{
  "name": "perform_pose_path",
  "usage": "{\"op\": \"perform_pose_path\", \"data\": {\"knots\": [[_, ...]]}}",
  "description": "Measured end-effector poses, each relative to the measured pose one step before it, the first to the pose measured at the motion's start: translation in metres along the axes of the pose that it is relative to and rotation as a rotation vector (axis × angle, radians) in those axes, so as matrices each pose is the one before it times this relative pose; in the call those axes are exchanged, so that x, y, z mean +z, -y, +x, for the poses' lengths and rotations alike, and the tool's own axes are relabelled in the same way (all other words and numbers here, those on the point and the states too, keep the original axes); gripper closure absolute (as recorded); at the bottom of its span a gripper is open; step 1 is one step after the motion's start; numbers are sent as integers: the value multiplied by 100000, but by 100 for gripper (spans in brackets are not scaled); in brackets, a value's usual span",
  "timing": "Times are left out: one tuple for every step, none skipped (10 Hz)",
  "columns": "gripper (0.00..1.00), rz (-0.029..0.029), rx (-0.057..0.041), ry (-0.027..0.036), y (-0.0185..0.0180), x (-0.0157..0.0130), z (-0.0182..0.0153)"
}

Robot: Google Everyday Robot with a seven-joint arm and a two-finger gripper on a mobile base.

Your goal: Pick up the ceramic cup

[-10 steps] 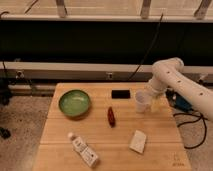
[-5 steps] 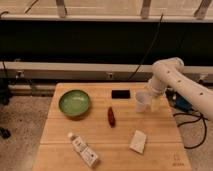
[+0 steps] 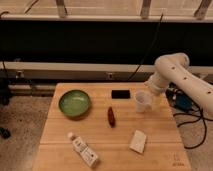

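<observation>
The ceramic cup (image 3: 142, 101) is a small plain white cup that tapers to a narrow base. It stands upright at the back right of the wooden table (image 3: 100, 135). My gripper (image 3: 151, 93) is at the cup's right rim, at the end of the white arm (image 3: 172, 70) that reaches in from the right. The gripper is partly hidden behind the wrist. The cup rests on the table; I cannot tell whether it is held.
A wide green bowl (image 3: 75, 103) sits at the back left. A black flat object (image 3: 120, 93) lies left of the cup. A red object (image 3: 111, 116) is mid-table, a white packet (image 3: 138, 141) is front right, and a labelled white bottle (image 3: 84, 150) lies front left. Cables hang at the right.
</observation>
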Motion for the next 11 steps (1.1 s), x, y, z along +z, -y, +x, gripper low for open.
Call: {"op": "perform_pose_path", "data": {"knots": [[20, -546, -48, 449, -449, 286, -89], [20, -1115, -36, 670, -805, 568, -163], [20, -693, 126, 387, -571, 448, -69], [20, -732, 360, 438, -560, 574, 36], [20, -595, 214, 492, -423, 646, -2], [20, -395, -150, 223, -149, 508, -76], [20, -16, -37, 178, -103, 496, 27], [20, -92, 177, 115, -109, 499, 145], [20, -164, 300, 127, -61, 873, 236], [20, -182, 96, -18, 106, 734, 137], [20, -166, -43, -207, 214, 566, 106]]}}
